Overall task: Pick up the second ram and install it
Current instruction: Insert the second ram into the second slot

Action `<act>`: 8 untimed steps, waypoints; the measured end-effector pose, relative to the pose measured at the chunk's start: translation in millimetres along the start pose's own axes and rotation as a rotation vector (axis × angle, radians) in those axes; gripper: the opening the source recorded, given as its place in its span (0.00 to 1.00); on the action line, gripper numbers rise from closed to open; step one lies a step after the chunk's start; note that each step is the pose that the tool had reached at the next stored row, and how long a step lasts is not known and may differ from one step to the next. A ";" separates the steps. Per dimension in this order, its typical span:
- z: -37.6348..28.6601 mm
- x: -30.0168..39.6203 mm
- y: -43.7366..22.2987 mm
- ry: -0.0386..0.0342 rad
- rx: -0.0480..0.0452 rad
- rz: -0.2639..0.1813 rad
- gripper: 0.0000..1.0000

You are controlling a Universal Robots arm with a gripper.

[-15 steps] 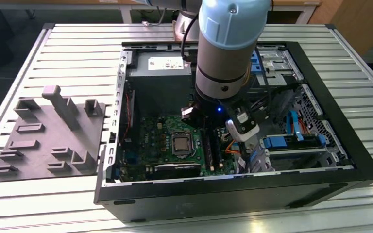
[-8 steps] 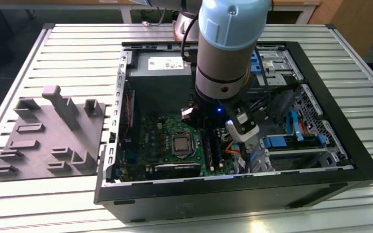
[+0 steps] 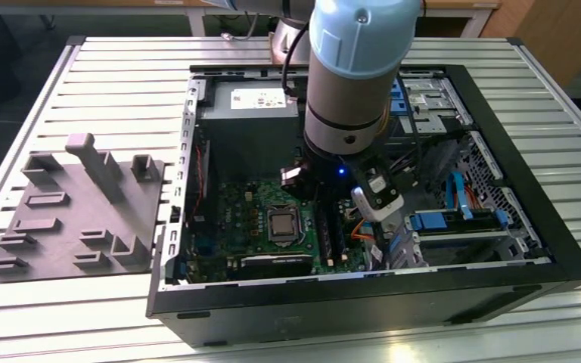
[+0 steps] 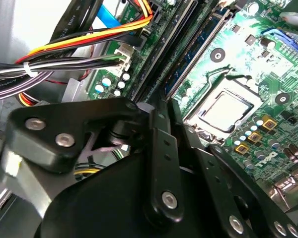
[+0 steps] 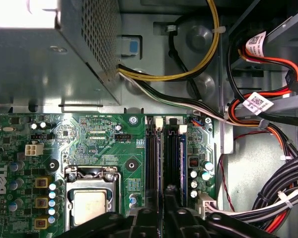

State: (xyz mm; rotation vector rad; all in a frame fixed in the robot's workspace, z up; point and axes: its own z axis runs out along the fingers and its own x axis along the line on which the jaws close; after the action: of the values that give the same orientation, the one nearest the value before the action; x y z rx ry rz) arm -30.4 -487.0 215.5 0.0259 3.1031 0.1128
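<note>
My gripper [image 5: 162, 201] reaches down inside the open computer case [image 3: 532, 249], right over the memory slots [image 5: 151, 158] beside the processor socket [image 5: 92, 201]. In the first wrist view its two black fingers [image 5: 144, 218] stand close together on a thin dark strip, the second ram [image 5: 162, 158]. That strip is seen edge-on, running along the slots and in line with them. In the second wrist view the gripper [image 4: 161, 101] narrows to a point at the end of the same slots. I cannot tell whether the stick is seated or just above the slot.
A grey holder tray [image 3: 79, 215] lies on the slatted table at the exterior view's left, outside the case. Bundled cables [image 5: 268, 198] and a metal drive cage [image 3: 462, 227] crowd one side of the slots. The power supply [image 3: 250, 102] sits at the case's far end.
</note>
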 end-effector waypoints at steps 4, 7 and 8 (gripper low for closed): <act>0.0 0.0 0.0 0.0000 0.0000 0.000 0.25; -1.8 -0.1 0.1 0.0000 0.0000 0.000 0.25; -3.3 -0.1 0.2 0.0000 0.0001 0.000 0.25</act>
State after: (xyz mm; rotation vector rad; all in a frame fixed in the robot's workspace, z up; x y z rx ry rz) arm -30.4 -487.0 218.9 0.0259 3.1031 0.1127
